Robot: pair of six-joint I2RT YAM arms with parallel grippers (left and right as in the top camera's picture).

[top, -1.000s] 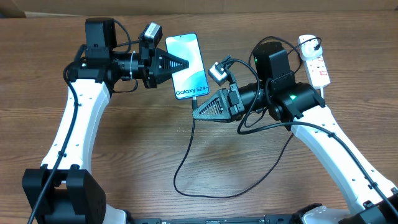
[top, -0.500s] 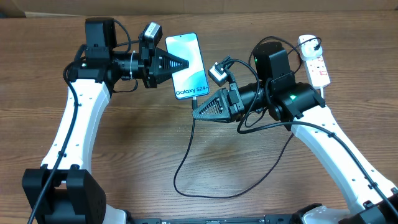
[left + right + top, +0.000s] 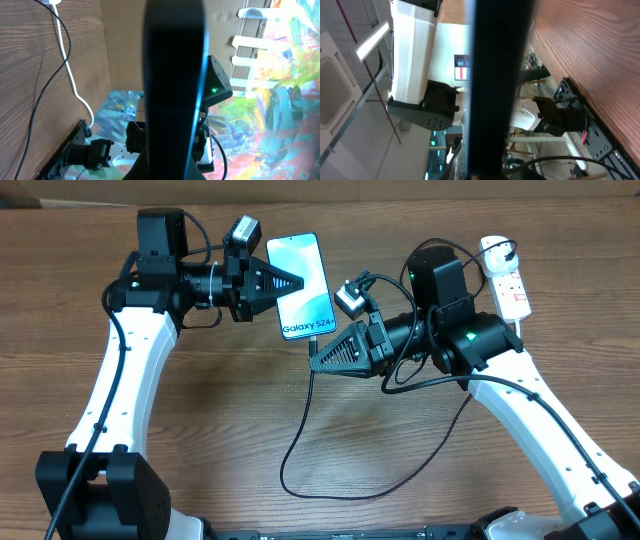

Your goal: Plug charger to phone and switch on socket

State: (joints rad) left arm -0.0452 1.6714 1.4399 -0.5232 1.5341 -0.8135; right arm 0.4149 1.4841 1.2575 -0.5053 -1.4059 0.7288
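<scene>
Overhead view, both arms over wooden desk (image 3: pixel 220 410)

- Left arm (image 3: pixel 125 370) reaches in from the left, right arm (image 3: pixel 530 405) from the right. The two sets of fingers point toward each other, with the phone between and slightly beyond them
- Phone (image 3: pixel 310 275): held above the desk, screen up, light blue, with dark text at the end nearest the right fingers. Its long edge is held in the tip of the left fingers
- Power strip (image 3: pixel 510 290): white, on the desk well behind the right fingers, past the right wrist, by the far right edge. A black plug sits at its far end
- Cable (image 3: pixel 303 415): thin and black. It starts at the phone's near short edge, passes right at the tip of the right fingers, loops away across the open desk, then comes back under the right arm. Cannot tell whether the tip is seated in the phone
- Left fingers (image 3: pixel 290 281): closed to a point with no gap, holding the phone, tip over the phone's edge
- Right fingers (image 3: pixel 325 360): closed to a point just short of the phone's near end. The cable runs by the tip; cannot tell if it is pinched

Wrist views: each shows a dark blurred finger down the centre. The left one shows the white lead (image 3: pixel 65 55) on the desk off to the side
</scene>
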